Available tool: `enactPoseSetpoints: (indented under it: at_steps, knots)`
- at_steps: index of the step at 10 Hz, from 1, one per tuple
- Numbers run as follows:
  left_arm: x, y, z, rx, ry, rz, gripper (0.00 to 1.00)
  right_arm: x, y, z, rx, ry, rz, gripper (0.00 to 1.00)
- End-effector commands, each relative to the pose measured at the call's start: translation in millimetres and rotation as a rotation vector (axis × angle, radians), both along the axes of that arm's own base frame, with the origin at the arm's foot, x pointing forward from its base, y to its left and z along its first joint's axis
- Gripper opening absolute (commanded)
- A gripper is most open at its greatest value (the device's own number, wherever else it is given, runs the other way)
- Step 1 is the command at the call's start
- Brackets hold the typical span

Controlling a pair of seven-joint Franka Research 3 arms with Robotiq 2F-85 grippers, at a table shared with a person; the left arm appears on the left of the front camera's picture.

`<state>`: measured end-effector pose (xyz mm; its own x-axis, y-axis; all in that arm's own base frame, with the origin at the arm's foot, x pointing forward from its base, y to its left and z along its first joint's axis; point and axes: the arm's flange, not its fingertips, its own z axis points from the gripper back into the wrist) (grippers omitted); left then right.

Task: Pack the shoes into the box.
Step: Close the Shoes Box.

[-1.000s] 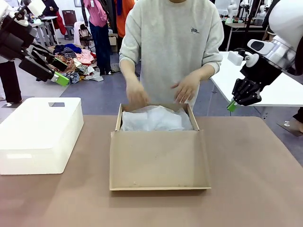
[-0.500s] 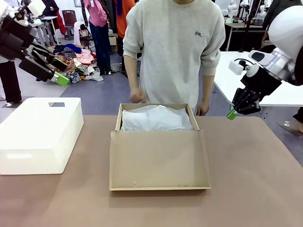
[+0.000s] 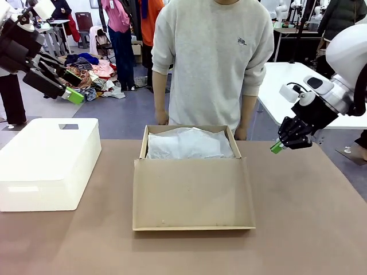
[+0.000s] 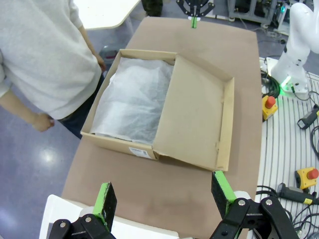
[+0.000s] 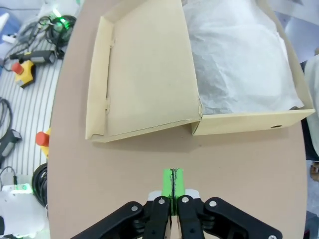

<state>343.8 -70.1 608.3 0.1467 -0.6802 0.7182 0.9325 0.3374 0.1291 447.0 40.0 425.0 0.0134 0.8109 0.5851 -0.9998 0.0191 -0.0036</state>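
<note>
Brown table (image 3: 309, 217) in an open workroom, with a heap of clothes (image 3: 94, 74) on the floor far behind. The cardboard box (image 3: 194, 189) sits mid-table, its attached lid folded out flat toward the robot's side. White tissue paper (image 3: 189, 144) covers the whole inside of the box, and what lies under it cannot be made out. A person (image 3: 212, 63) in a grey sweatshirt stands at the far edge just behind the box, cut off at the top of the front view, arms down; the hand on the left is partly hidden by the box's far wall. A white bin (image 3: 49, 163) stands on the table well to the left of the box, and its inside cannot be seen from the front. The left gripper (image 4: 164, 198) hangs high above the bin side, jaws spread wide and nothing between the green pads. The right gripper (image 3: 277, 147) hovers off the box's right far corner, clear of the table, pads pressed together and empty.
</note>
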Motion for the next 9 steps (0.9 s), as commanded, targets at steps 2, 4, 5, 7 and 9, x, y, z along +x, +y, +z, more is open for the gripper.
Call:
enactPoseSetpoints:
  at_steps: [2, 4, 5, 7, 9]
  knots:
    - [0.2, 0.0, 0.0, -0.013, -0.005, -0.016, 1.00, 0.0, 0.0, 0.0, 0.000, 0.000, 0.000, 0.00]
    - [0.2, 0.0, 0.0, -0.013, -0.005, -0.016, 1.00, 0.0, 0.0, 0.0, 0.000, 0.000, 0.000, 0.00]
    - [0.2, 0.0, 0.0, -0.013, -0.005, -0.016, 1.00, 0.0, 0.0, 0.0, 0.000, 0.000, 0.000, 0.00]
    - [0.2, 0.0, 0.0, -0.013, -0.005, -0.016, 1.00, 0.0, 0.0, 0.0, 0.000, 0.000, 0.000, 0.00]
    - [0.2, 0.0, 0.0, -0.013, -0.005, -0.016, 1.00, 1.1, 1.0, -3.1, 0.009, 0.003, 0.000, 0.00]
